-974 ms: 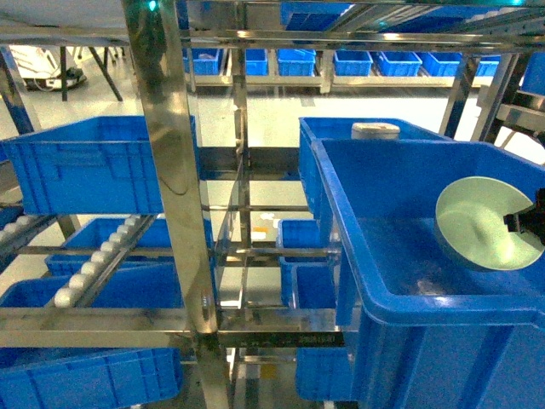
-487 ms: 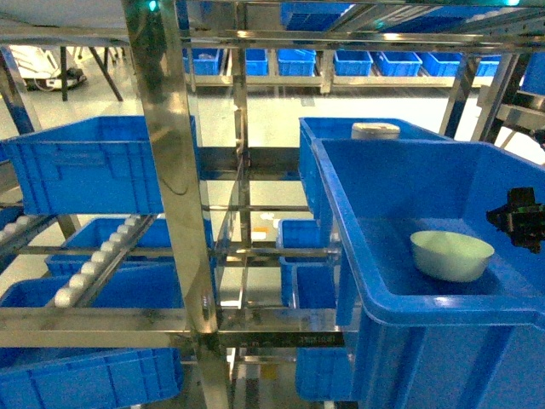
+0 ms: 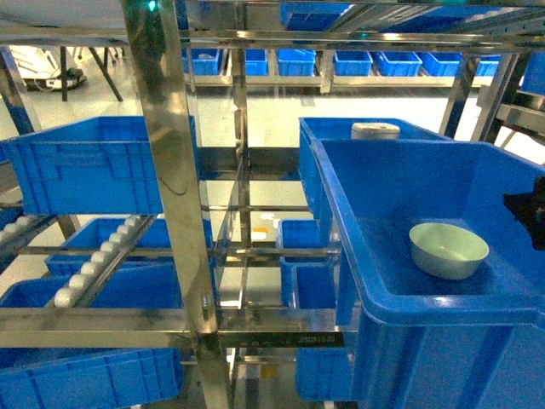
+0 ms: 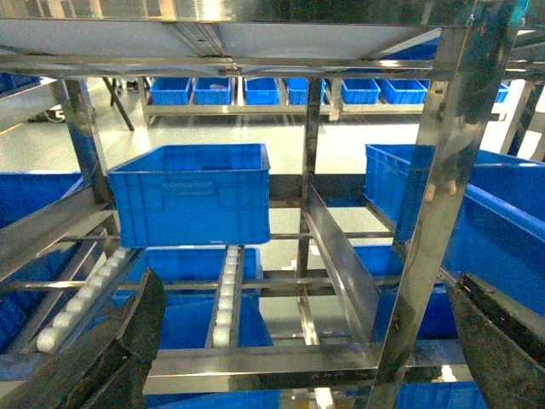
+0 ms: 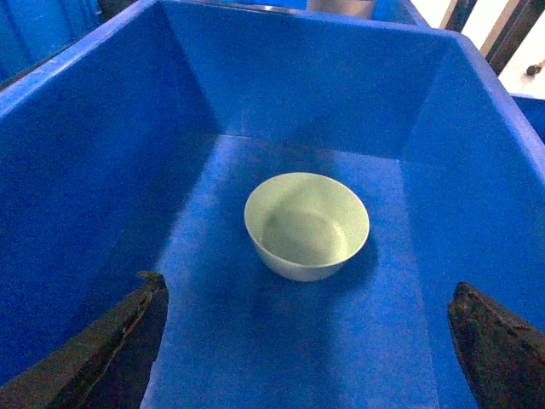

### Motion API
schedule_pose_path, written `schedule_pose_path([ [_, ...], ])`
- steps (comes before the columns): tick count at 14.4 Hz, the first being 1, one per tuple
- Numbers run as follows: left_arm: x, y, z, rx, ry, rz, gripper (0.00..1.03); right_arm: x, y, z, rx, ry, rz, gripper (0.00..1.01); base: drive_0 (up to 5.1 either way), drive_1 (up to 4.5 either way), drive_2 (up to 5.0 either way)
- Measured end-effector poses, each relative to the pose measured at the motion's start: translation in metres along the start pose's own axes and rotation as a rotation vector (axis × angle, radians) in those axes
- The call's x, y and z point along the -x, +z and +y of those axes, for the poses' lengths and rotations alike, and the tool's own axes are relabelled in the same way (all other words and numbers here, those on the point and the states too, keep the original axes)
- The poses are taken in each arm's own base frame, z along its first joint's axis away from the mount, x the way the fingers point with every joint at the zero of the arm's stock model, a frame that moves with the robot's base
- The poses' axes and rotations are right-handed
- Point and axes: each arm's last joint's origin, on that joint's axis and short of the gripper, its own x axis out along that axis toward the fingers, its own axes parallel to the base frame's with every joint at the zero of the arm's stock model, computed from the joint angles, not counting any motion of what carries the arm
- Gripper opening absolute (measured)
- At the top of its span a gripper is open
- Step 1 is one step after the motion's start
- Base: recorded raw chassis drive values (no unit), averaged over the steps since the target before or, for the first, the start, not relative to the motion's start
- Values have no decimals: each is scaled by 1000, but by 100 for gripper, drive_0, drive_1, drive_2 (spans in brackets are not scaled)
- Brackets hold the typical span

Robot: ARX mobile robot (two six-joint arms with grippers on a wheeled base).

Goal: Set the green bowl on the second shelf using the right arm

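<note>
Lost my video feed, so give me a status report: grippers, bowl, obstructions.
Right gripper open, fingers apart, clear of bowl. Left gripper open, empty. Green bowl upright on floor of blue bin. Nothing obstructing.

The bowl (image 5: 307,225) looks like smooth plastic or ceramic, can't tell which, pale mint with a soft satin sheen and no pattern. The bin (image 5: 281,85) it sits in is blue molded plastic, smooth inside with a bit of gloss on the floor and rim. The rack (image 3: 170,170) is shiny stainless steel, almost mirror-like on the uprights, so it picks up reflections. The rollers (image 4: 226,290) look like white plastic, slightly glossy. The right gripper (image 5: 306,349) fingers are black and matt with a rough, scuffed texture, and the left gripper (image 4: 306,341) looks the same.
</note>
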Motion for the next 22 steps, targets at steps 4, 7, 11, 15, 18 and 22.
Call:
schedule_pose_path([
  [4,0,0,0,0,0,0,98,83,0,26,25,27,-58,98,0,0,0],
  [7,0,0,0,0,0,0,98,152,11,45,16,49,-130,98,0,0,0],
  [11,0,0,0,0,0,0,98,218,18,50,1,43,-225,98,0,0,0],
  [15,0,0,0,0,0,0,98,248,5,39,-43,8,-218,98,0,0,0],
  [18,0,0,0,0,0,0,98,247,4,39,-46,7,-213,98,0,0,0],
  [22,0,0,0,0,1,0,98,249,-15,47,-30,-136,-434,66,0,0,0],
])
